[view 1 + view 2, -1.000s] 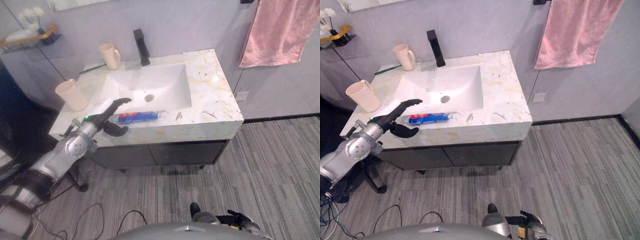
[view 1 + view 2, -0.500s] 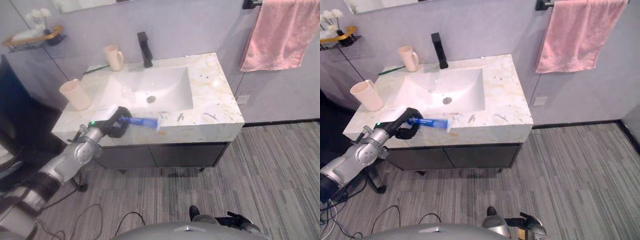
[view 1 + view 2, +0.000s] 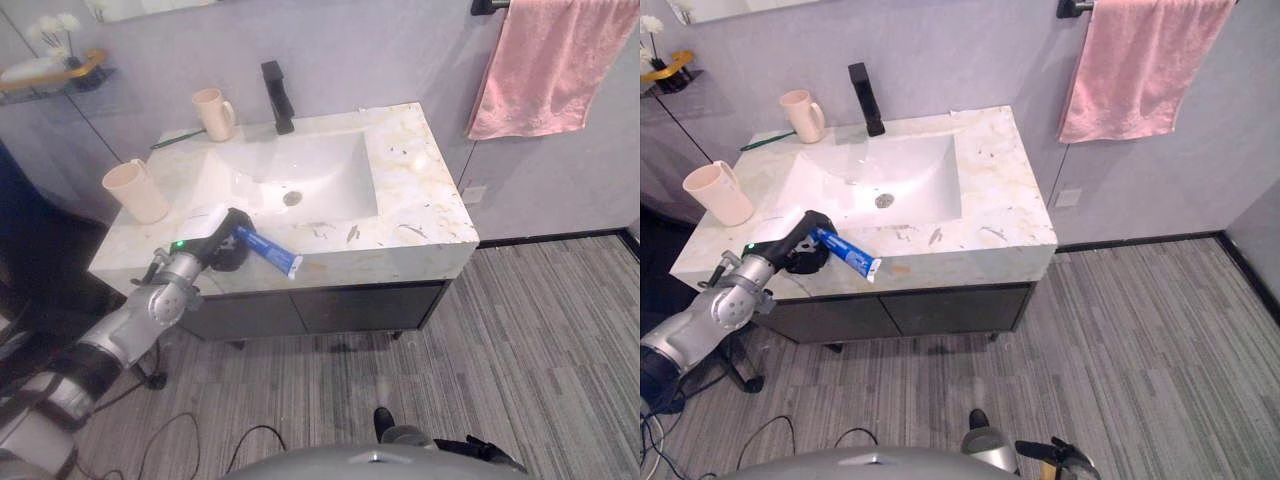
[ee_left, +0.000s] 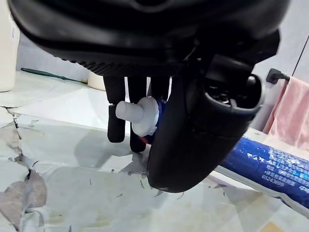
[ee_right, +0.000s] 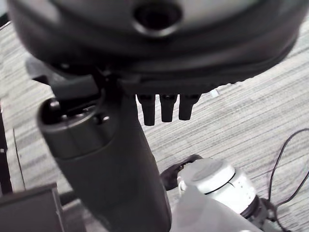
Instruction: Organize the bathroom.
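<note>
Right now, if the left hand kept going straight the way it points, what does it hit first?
Probably nothing soon. The left hand, shut on the toothpaste tube, points across the sink basin, which looks free, toward the back wall. Height above the marble is unclear.

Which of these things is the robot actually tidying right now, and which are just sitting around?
In use:
toothpaste tube, gripped by the left hand

Sitting around:
near cup
far cup
green toothbrush
black tap
pink towel

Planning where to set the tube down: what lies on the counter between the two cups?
Between the near cup and the far cup, the left eye view shows bare countertop and a green toothbrush.
</note>
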### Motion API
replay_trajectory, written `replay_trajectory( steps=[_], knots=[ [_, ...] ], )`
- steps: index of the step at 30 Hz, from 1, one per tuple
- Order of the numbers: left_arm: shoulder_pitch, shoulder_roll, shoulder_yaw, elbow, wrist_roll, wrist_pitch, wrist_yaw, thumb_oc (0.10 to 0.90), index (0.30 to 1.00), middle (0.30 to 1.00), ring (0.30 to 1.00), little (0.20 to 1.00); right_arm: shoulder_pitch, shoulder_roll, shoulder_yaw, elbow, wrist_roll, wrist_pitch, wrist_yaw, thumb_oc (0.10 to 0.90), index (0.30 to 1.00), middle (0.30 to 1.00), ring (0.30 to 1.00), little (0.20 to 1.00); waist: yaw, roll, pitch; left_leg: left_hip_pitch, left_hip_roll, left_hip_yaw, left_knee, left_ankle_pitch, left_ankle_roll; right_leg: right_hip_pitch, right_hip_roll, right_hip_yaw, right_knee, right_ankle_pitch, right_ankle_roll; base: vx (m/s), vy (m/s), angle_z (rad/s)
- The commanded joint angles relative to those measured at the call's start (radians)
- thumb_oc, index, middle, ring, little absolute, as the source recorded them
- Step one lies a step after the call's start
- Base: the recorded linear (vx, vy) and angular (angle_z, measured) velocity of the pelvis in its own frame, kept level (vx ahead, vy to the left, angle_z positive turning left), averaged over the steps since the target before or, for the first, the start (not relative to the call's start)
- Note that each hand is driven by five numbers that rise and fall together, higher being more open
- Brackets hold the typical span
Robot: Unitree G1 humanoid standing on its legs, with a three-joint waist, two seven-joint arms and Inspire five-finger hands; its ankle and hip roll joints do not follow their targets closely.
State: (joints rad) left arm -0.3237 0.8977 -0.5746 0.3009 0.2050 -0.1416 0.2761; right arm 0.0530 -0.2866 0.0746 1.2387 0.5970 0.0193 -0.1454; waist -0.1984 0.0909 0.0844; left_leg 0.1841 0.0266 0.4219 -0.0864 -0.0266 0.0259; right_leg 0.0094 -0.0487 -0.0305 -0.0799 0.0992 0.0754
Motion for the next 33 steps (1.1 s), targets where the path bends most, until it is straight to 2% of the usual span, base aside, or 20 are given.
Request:
replay_trajectory(
  steps=[1, 5, 6, 8, 9, 10, 12, 13, 14, 16, 17, 18, 20, 21, 23, 26, 28, 30, 31, 33],
  knots=[
    [-0.15, -0.004, 0.164, -0.01, -0.139, -0.119, 0.078, 0.4, 0.3, 0.3, 0.3, 0.3, -0.006, -0.038, -0.082, -0.001, 0.121, -0.112, -0.071, 0.8, 0.9, 0.9, 0.9, 0.9, -0.054, -0.032, -0.005, -0.029, -0.044, -0.035, 0.121, -0.099, 0.011, 0.019, 0.044, -0.019, 0.098, -0.093, 0.048, -0.01, 0.029, -0.11],
    [-0.159, 0.002, 0.228, -0.087, -0.244, -0.157, 0.044, 0.4, 0.3, 0.3, 0.3, 0.3, 0.032, -0.071, -0.196, -0.02, 0.176, -0.179, -0.083, 0.8, 0.9, 0.9, 0.9, 0.9, -0.071, -0.047, -0.005, -0.03, -0.042, -0.03, 0.113, -0.093, 0.009, 0.011, 0.048, -0.007, 0.093, -0.079, 0.048, -0.02, 0.018, -0.09],
    [-0.165, -0.001, 0.268, -0.136, -0.31, -0.167, 0.034, 0.4, 0.3, 0.3, 0.3, 0.3, 0.051, -0.089, -0.259, -0.036, 0.216, -0.244, -0.107, 0.8, 0.9, 0.9, 0.9, 0.9, -0.083, -0.056, -0.004, -0.023, -0.041, -0.03, 0.108, -0.098, 0.009, 0.015, 0.05, -0.003, 0.089, -0.077, 0.052, -0.02, 0.022, -0.15],
    [-0.16, -0.007, 0.3, -0.17, -0.344, -0.169, 0.038, 0.4, 0.3, 0.3, 0.3, 0.3, 0.064, -0.099, -0.303, -0.061, 0.233, -0.292, -0.132, 0.8, 0.9, 0.9, 0.9, 0.9, -0.089, -0.062, -0.005, -0.021, -0.041, -0.029, 0.107, -0.098, 0.008, 0.015, 0.051, 0.001, 0.084, -0.073, 0.053, -0.02, 0.029, -0.16],
    [-0.158, -0.005, 0.343, -0.203, -0.4, -0.169, 0.028, 0.4, 0.3, 0.3, 0.3, 0.3, 0.086, -0.115, -0.353, -0.119, 0.234, -0.357, -0.178, 0.8, 0.9, 0.9, 0.9, 0.9, -0.098, -0.071, -0.006, -0.021, -0.041, -0.028, 0.103, -0.096, 0.006, 0.014, 0.054, 0.008, 0.079, -0.069, 0.054, -0.03, 0.018, -0.1],
    [-0.156, -0.004, 0.349, -0.208, -0.413, -0.173, 0.029, 0.4, 0.3, 0.3, 0.3, 0.3, 0.089, -0.116, -0.358, -0.128, 0.238, -0.361, -0.182, 0.8, 0.9, 0.9, 0.9, 0.9, -0.099, -0.071, -0.006, -0.021, -0.041, -0.028, 0.103, -0.096, 0.006, 0.013, 0.055, 0.009, 0.079, -0.068, 0.055, -0.03, 0.021, -0.1],
    [-0.143, -0.014, 0.447, -0.284, -0.531, -0.177, -0.001, 0.4, 0.3, 0.3, 0.3, 0.3, 0.124, -0.143, -0.461, -0.284, 0.184, -0.453, -0.327, 0.8, 0.9, 0.9, 0.9, 0.9, -0.112, -0.084, -0.009, -0.021, -0.043, -0.036, 0.092, -0.092, 0.001, 0.012, 0.06, 0.018, 0.07, -0.063, 0.054, -0.03, 0.04, -0.1],
    [-0.14, -0.014, 0.453, -0.287, -0.543, -0.176, -0.009, 0.4, 0.3, 0.3, 0.3, 0.3, 0.127, -0.144, -0.465, -0.291, 0.177, -0.465, -0.338, 0.8, 0.9, 0.9, 0.9, 0.9, -0.113, -0.083, -0.009, -0.021, -0.043, -0.036, 0.091, -0.092, 0.0, 0.012, 0.061, 0.018, 0.069, -0.062, 0.054, -0.03, 0.064, -0.1],
    [-0.138, -0.028, 0.5, -0.329, -0.617, -0.174, -0.012, 0.4, 0.3, 0.3, 0.3, 0.3, 0.136, -0.176, -0.536, -0.377, 0.094, -0.513, -0.435, 0.8, 0.9, 0.9, 0.9, 0.9, -0.118, -0.087, -0.012, -0.02, -0.046, -0.046, 0.079, -0.085, -0.005, 0.013, 0.065, 0.022, 0.063, -0.058, 0.056, -0.01, 0.045, -0.07],
    [-0.136, -0.033, 0.535, -0.362, -0.668, -0.17, -0.002, 0.4, 0.3, 0.3, 0.3, 0.3, 0.141, -0.204, -0.586, -0.455, 0.051, -0.544, -0.488, 0.8, 0.9, 0.9, 0.9, 0.9, -0.121, -0.086, -0.013, -0.018, -0.047, -0.053, 0.068, -0.079, -0.007, 0.014, 0.068, 0.023, 0.06, -0.056, 0.058, 0.01, 0.066, -0.15],
    [-0.137, -0.037, 0.588, -0.406, -0.74, -0.138, -0.014, 0.4, 0.3, 0.3, 0.3, 0.3, 0.144, -0.265, -0.666, -0.61, -0.082, -0.561, -0.589, 0.8, 0.9, 0.9, 0.9, 0.9, -0.124, -0.088, -0.016, -0.017, -0.05, -0.063, 0.057, -0.074, -0.009, 0.015, 0.072, 0.029, 0.057, -0.056, 0.06, 0.02, 0.069, -0.16],
    [-0.137, -0.04, 0.598, -0.415, -0.751, -0.129, -0.013, 0.4, 0.3, 0.3, 0.3, 0.3, 0.146, -0.271, -0.677, -0.642, -0.12, -0.566, -0.61, 0.8, 0.9, 0.9, 0.9, 0.9, -0.125, -0.085, -0.016, -0.017, -0.05, -0.065, 0.055, -0.073, -0.009, 0.016, 0.073, 0.03, 0.057, -0.056, 0.06, 0.02, 0.073, -0.12],
    [-0.171, -0.03, 0.648, -0.467, -0.843, -0.082, 0.051, 0.4, 0.3, 0.3, 0.3, 0.3, 0.131, -0.351, -0.726, -0.931, -0.294, -0.549, -0.669, 0.8, 0.9, 0.9, 0.9, 0.9, -0.132, -0.078, -0.02, -0.014, -0.056, -0.072, 0.044, -0.066, -0.007, 0.016, 0.077, 0.036, 0.055, -0.057, 0.063, 0.02, 0.078, -0.05],
    [-0.174, -0.03, 0.651, -0.468, -0.85, -0.08, 0.053, 0.4, 0.3, 0.3, 0.3, 0.3, 0.13, -0.351, -0.727, -0.95, -0.304, -0.545, -0.673, 0.8, 0.9, 0.9, 0.9, 0.9, -0.133, -0.077, -0.019, -0.013, -0.056, -0.072, 0.042, -0.065, -0.007, 0.016, 0.078, 0.036, 0.055, -0.057, 0.064, 0.03, 0.089, -0.05],
    [-0.286, -0.015, 0.653, -0.434, -0.962, -0.018, 0.114, 0.4, 0.3, 0.3, 0.3, 0.3, 0.045, -0.446, -0.709, -1.149, -0.34, -0.576, -0.577, 0.8, 0.9, 0.9, 0.9, 0.9, -0.138, -0.068, -0.039, -0.007, -0.059, -0.062, 0.025, -0.057, -0.009, 0.013, 0.079, 0.035, 0.051, -0.058, 0.069, 0.04, 0.084, -0.11],
    [-0.402, -0.006, 0.6, -0.373, -1.074, 0.014, 0.16, 0.4, 0.3, 0.3, 0.3, 0.3, -0.053, -0.52, -0.627, -1.239, -0.353, -0.574, -0.501, 0.8, 0.9, 0.9, 0.9, 0.9, -0.134, -0.061, -0.052, -0.004, -0.061, -0.052, 0.012, -0.049, -0.01, 0.011, 0.08, 0.034, 0.047, -0.058, 0.071, 0.03, 0.068, -0.13],
    [-0.501, -0.034, 0.541, -0.289, -1.143, 0.015, 0.208, 0.4, 0.3, 0.3, 0.3, 0.3, -0.191, -0.56, -0.516, -1.341, -0.216, -0.597, -0.257, 0.8, 0.9, 0.9, 0.9, 0.9, -0.126, -0.06, -0.067, -0.006, -0.061, -0.037, 0.003, -0.043, -0.01, 0.008, 0.081, 0.032, 0.037, -0.056, 0.073, 0.01, 0.072, -0.12],
    [-0.55, -0.074, 0.5, -0.241, -1.181, 0.004, 0.227, 0.4, 0.3, 0.3, 0.3, 0.3, -0.327, -0.585, -0.408, -1.39, -0.171, -0.515, -0.1, 0.8, 0.9, 0.9, 0.9, 0.9, -0.117, -0.066, -0.075, -0.008, -0.059, -0.029, 0.002, -0.042, -0.011, 0.008, 0.081, 0.029, 0.033, -0.056, 0.073, 0.01, 0.035, -0.17],
    [-0.554, -0.075, 0.499, -0.238, -1.183, 0.005, 0.228, 0.4, 0.3, 0.3, 0.3, 0.3, -0.342, -0.588, -0.398, -1.39, -0.159, -0.511, -0.079, 0.8, 0.9, 0.9, 0.9, 0.9, -0.119, -0.066, -0.075, -0.009, -0.059, -0.028, 0.002, -0.042, -0.011, 0.008, 0.081, 0.029, 0.033, -0.055, 0.073, 0.01, 0.019, -0.12],
    [-0.585, -0.131, 0.45, -0.201, -1.205, 0.015, 0.23, 0.4, 0.3, 0.3, 0.3, 0.3, -0.524, -0.604, -0.241, -1.425, -0.061, -0.399, 0.088, 0.8, 0.9, 0.9, 0.9, 0.9, -0.101, -0.077, -0.084, -0.014, -0.056, -0.027, 0.002, -0.037, -0.013, 0.008, 0.081, 0.021, 0.029, -0.057, 0.069, 0.01, 0.007, -0.07]
  ],
)
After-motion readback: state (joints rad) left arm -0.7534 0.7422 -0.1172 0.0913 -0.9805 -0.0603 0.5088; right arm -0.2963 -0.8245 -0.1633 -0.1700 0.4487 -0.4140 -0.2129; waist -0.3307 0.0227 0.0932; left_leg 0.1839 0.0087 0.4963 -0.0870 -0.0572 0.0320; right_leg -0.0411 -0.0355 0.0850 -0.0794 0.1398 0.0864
